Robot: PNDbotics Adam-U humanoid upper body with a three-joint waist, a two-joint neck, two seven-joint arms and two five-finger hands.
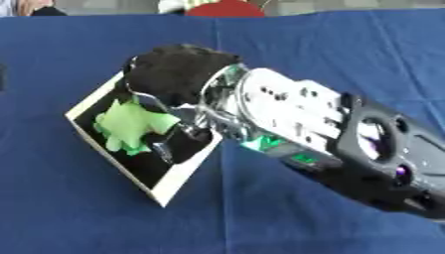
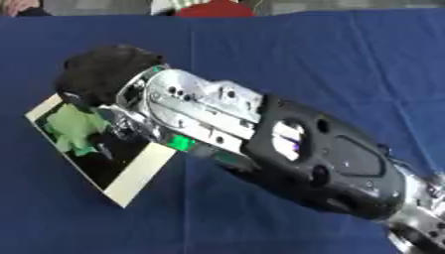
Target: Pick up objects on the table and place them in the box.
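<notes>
We see our right arm reaching in from the lower right across the blue tabletop, its right hand poised over the box, a shallow cream-walled tray with a dark interior, sitting askew on the left. A pale green object is above the box, toward its left side, partly under the hand. The fingers are above the box just beside the green object; we cannot tell whether they are curled around it or released. Our left hand is out of sight.
</notes>
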